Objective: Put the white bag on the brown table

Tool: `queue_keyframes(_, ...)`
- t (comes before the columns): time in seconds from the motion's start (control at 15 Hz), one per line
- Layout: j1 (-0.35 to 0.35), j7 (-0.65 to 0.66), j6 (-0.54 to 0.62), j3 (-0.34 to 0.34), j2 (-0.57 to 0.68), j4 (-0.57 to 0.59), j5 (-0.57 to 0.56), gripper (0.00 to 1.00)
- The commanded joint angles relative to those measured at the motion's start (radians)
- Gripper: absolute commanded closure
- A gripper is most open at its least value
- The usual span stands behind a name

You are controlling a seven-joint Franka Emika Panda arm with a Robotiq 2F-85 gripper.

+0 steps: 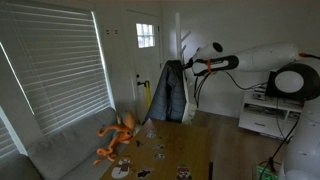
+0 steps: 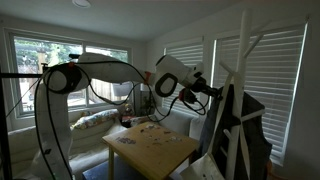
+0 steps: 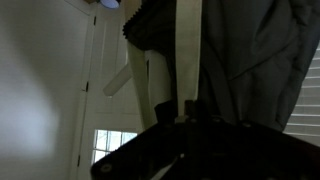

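Blinds are lining a living room where a brown table [image 1: 185, 150] is standing near a coat rack [image 2: 243, 45].
The hand [image 3: 178, 108] is reaching up at the rack, where the white bag [image 3: 186, 50] is hanging by its strap beside a dark jacket [image 1: 170, 92], well off the table; whether the fingers are clenching the strap I cannot tell.

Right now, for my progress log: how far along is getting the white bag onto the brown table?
Done: nothing; the brown table holds only small items. In hand: the gripper is up at the coat rack, pale straps right before it in the wrist view; whether it grips them is unclear. Left: unhook, carry over, set down.
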Motion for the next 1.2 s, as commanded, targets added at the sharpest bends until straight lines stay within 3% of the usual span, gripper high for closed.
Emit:
queue_keyframes(0.0, -0.002, 0.004, 0.015, 0.011, -0.047, -0.006, -0.048, 0.99)
queue_keyframes(0.47, -0.023, 0.067, 0.101, 0.024, -0.105, 0.002, -0.2, 0.99)
queue_keyframes(1.13, -0.163, 0.352, 0.231, 0.103, -0.165, 0.009, -0.474, 0.99)
